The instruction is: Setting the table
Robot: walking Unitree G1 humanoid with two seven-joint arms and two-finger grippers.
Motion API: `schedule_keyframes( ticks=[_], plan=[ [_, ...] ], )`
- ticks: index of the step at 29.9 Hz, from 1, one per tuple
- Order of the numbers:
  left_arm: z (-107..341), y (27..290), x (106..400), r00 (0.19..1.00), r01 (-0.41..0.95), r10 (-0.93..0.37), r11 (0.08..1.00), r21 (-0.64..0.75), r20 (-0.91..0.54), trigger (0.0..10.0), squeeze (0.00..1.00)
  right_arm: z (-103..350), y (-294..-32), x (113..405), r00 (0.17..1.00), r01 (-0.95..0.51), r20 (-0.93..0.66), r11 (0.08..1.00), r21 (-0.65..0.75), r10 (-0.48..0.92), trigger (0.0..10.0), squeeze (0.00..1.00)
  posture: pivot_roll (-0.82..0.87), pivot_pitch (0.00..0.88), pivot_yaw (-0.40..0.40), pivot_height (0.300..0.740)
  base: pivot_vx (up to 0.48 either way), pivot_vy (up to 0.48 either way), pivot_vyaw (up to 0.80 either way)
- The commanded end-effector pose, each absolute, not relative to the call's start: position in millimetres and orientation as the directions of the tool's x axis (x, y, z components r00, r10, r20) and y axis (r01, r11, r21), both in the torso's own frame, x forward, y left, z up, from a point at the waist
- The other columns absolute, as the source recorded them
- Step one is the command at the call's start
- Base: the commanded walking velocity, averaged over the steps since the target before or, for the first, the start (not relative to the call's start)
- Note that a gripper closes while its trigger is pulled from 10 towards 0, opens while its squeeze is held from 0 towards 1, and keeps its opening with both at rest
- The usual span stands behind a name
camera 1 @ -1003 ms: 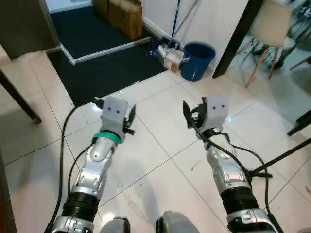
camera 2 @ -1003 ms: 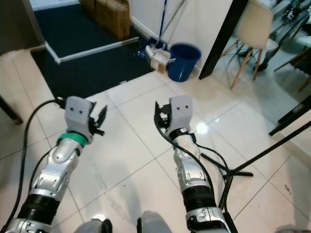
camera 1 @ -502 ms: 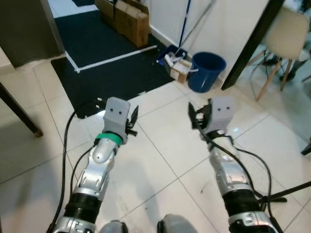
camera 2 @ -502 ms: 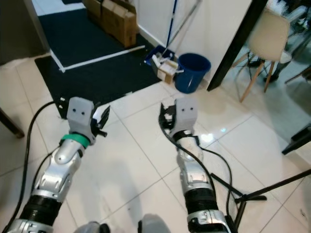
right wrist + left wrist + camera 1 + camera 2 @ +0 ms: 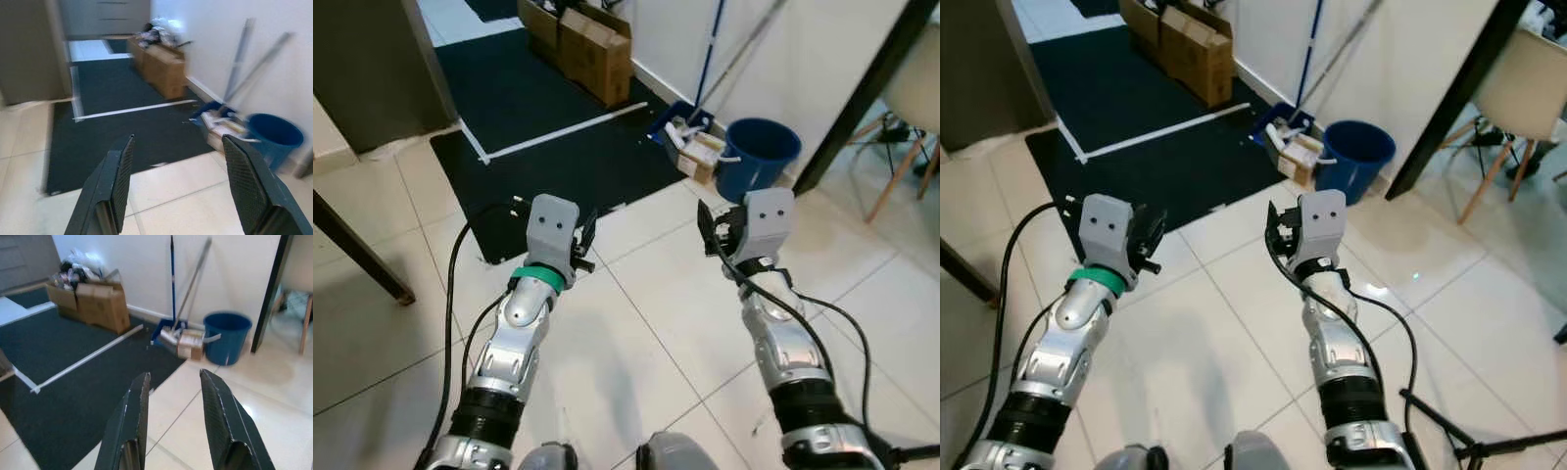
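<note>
Both silver arms are held out in front of me over the white tiled floor (image 5: 646, 313). My left gripper (image 5: 585, 235) is open with nothing between its fingers (image 5: 131, 416); in the left wrist view it points towards the dark mat and the blue bucket. My right gripper (image 5: 709, 227) is open wider and is also empty, its fingers (image 5: 115, 186) framing the mat. No dishes or cutlery can be seen.
A dark mat (image 5: 548, 117) with a white strip lies ahead. Cardboard boxes (image 5: 592, 49) stand by the wall, with a mop, a dustpan and a blue bucket (image 5: 759, 157) beside them. A dark table leg (image 5: 357, 250) is at left, a black post (image 5: 862, 98) and a chair (image 5: 1518, 108) at right.
The whole picture has shifted right and down, so the camera has moved; mat, boxes and bucket appear closer. Both arms keep the same pose with the grippers open.
</note>
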State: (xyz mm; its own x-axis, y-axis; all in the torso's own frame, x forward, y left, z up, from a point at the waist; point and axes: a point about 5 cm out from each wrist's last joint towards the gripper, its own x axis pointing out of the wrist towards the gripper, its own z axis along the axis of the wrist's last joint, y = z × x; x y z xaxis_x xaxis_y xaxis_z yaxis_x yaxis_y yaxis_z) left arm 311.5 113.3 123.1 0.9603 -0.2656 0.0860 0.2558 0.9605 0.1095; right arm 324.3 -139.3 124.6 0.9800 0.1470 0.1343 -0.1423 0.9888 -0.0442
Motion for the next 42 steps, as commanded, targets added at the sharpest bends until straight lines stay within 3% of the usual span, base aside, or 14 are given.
schedule_keyframes(
  ticks=[1, 42],
  plan=[
    [118.3, 111.1, 310.6, 0.96, 0.264, -0.272, 0.958, 0.111, 0.066, 10.0, 0.0, 121.2, -146.6, 322.7, 0.985, -0.121, 0.12, 0.992, -0.033, 0.125, 10.0, 0.0, -0.18, 0.0, 0.035, 0.74, 0.48, 0.0, 0.0],
    [117.9, 111.4, 311.1, 0.963, 0.252, -0.26, 0.961, 0.11, 0.065, 10.0, 0.0, 122.4, -143.1, 322.0, 0.983, -0.141, 0.115, 0.989, -0.046, 0.146, 10.0, 0.0, -0.18, 0.0, 0.029, 0.74, 0.48, 0.0, 0.0]
  ],
)
